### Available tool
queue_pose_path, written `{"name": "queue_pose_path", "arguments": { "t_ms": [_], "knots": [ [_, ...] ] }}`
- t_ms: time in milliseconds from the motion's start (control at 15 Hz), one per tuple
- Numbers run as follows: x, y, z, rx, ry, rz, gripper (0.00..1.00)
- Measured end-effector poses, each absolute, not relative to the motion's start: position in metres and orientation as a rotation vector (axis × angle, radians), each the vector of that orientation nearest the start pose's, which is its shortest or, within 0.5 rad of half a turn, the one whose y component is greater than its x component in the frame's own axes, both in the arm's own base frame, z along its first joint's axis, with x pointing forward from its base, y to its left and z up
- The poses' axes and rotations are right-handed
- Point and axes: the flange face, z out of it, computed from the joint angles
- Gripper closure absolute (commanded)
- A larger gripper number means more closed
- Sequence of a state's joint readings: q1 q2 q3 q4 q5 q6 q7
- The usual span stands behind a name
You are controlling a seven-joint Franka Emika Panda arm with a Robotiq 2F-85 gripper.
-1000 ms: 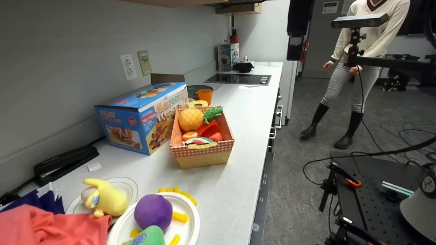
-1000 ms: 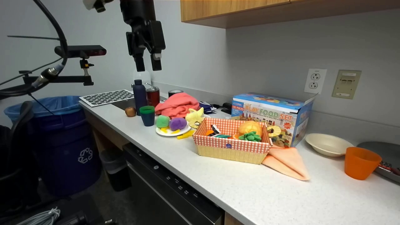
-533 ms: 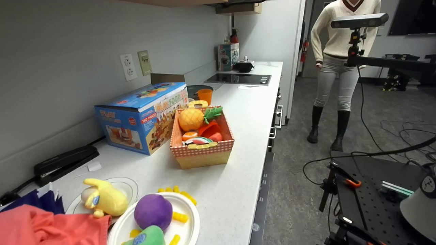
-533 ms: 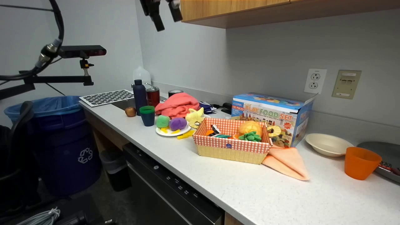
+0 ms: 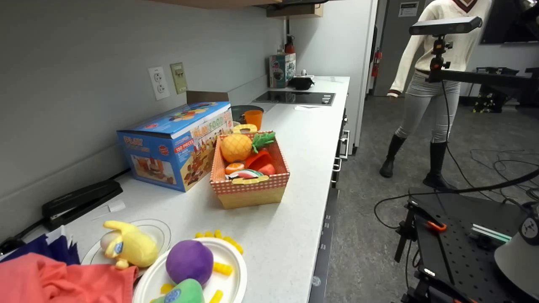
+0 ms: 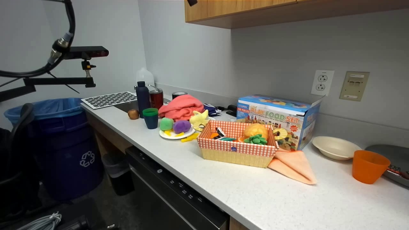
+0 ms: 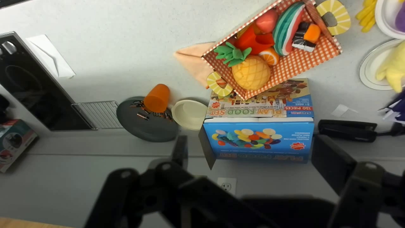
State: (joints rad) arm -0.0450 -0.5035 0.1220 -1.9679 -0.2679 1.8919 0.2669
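Note:
My gripper (image 7: 253,150) is open and empty, its two dark fingers spread wide in the wrist view. It is high above the counter, touching nothing. In an exterior view only one dark fingertip (image 6: 192,2) shows at the top edge. Below is the blue play food box (image 7: 259,136), also in both exterior views (image 5: 156,155) (image 6: 271,116). Beside it stands a red-checked basket (image 7: 303,65), also in both exterior views (image 5: 252,197) (image 6: 236,155). It holds a toy pineapple (image 7: 251,72), a watermelon slice (image 7: 288,28), an orange slice (image 7: 269,56) and other toys.
A wooden cabinet (image 6: 255,14) overhangs the counter. A white plate (image 5: 236,273) bears purple and green plush toys. An orange cup (image 6: 369,167), a bowl (image 6: 335,148), a dark bottle (image 6: 142,97) and a coral cloth (image 6: 182,108) stand around. A person (image 5: 438,75) stands on the floor.
My gripper has risen in an exterior view, from fully visible to one fingertip at the top edge. The person has shifted about. The things on the counter have not moved.

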Motion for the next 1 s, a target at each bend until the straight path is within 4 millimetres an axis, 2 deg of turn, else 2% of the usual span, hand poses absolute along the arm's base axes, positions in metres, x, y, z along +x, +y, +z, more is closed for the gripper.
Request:
{"name": "queue_pose_path", "arguments": {
  "t_ms": [333,1000],
  "knots": [
    [0.418,0.029,0.713,-3.283,0.27,-0.806,0.0],
    [0.449,0.017,0.753,-3.081,0.474,-1.248,0.0]
  ]
}}
